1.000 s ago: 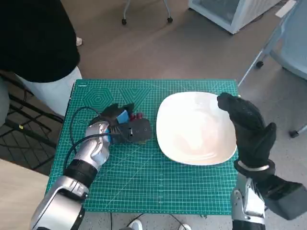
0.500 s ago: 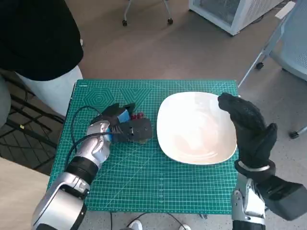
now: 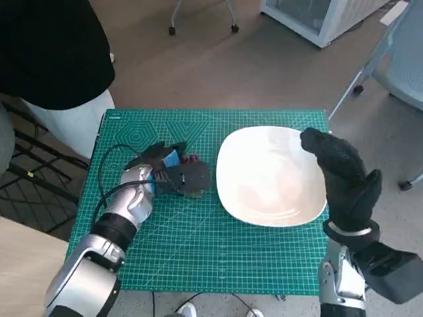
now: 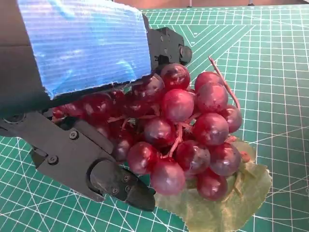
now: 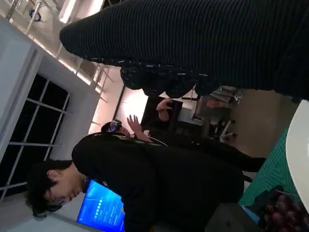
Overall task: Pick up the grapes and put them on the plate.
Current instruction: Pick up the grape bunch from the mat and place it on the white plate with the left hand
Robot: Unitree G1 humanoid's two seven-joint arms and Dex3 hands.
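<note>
Grapes [image 4: 183,130] sat on the mat, just left of the plate [image 3: 271,175]. Left hand [image 3: 173,173] was closed around the bunch; right hand [image 3: 340,175] hung open, empty. Likely soft, loose: cradle underneath, not squeeze.

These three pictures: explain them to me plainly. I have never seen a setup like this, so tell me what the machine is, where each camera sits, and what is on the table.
This is a humanoid robot at a small table covered by a green cutting mat. The head view looks steeply down from its head. Its left hand, black with blue tape, is closed around a bunch of red grapes that rests on the mat. Its right hand, in a black glove, is raised by the right edge of a white plate and holds nothing. The left wrist view sits behind the left hand and shows the grapes close up. The right wrist view is turned sideways and mostly shows a person nearby.
</note>
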